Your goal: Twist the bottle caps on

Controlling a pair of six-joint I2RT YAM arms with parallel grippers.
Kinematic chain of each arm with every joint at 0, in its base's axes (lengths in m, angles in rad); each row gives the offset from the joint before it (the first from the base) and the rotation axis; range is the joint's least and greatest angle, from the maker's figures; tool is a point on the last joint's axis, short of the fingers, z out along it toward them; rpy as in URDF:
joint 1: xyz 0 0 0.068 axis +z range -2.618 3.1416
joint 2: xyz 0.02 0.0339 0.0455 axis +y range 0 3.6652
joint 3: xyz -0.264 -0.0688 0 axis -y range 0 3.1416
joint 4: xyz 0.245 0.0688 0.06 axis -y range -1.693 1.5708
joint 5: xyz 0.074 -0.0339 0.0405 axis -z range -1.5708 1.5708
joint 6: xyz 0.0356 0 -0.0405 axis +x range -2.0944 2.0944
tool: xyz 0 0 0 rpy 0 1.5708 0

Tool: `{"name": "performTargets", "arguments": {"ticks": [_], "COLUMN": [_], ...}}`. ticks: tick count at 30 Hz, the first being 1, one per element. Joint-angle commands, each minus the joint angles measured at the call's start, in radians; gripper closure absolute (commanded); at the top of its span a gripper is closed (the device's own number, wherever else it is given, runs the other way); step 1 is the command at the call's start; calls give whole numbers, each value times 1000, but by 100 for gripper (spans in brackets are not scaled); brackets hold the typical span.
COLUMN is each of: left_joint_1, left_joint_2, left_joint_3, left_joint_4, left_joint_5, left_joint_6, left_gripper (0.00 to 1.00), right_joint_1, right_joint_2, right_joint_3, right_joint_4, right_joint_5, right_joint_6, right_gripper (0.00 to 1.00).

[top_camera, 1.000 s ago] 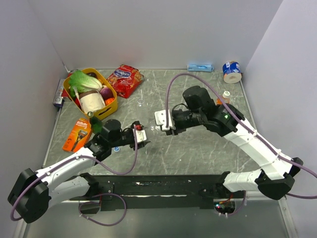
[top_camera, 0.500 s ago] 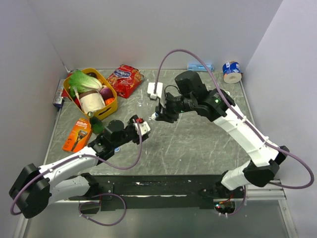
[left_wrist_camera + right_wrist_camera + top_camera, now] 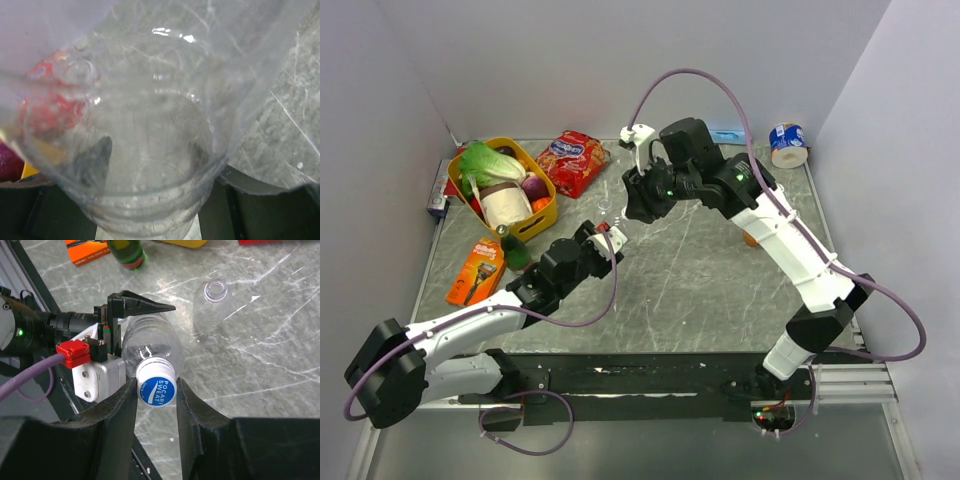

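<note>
The right gripper (image 3: 156, 384) has its fingers clenched on the small round blue plastic cap with white lettering (image 3: 156, 391). The cap sits on the neck of a colourless see-through plastic bottle (image 3: 150, 342), which the left gripper (image 3: 608, 240) clasps by the body. Over the last second both grippers have travelled toward the far side of the table. Only the right wrist view shows the cap and a second, uncapped clear bottle (image 3: 212, 307) standing nearby; the left wrist view shows blurred bottle wall, with the table top and a red bag behind it.
</note>
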Motion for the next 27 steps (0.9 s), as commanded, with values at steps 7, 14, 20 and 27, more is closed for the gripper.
{"name": "performTargets", "arguments": {"ticks": [7, 14, 20, 27], "left_joint_1": [-7, 18, 42, 60], "left_joint_2": [-25, -75, -107, -78], "left_joint_3": [4, -43, -31, 36], "left_joint_4": [-78, -98, -186, -312], "left_joint_5": [56, 260, 556, 653], "left_joint_6": [-92, -24, 193, 297], "left_gripper": [99, 99, 99, 99], "right_joint_1": [-83, -125, -120, -1], "right_joint_2": [-101, -281, -355, -421], "right_joint_3": [5, -272, -345, -392], "right_joint_4": [-124, -129, 66, 87], "right_joint_5": [-289, -231, -271, -410], "right_joint_6": [-140, -534, -861, -1142], "right_gripper": [12, 10, 20, 23]}}
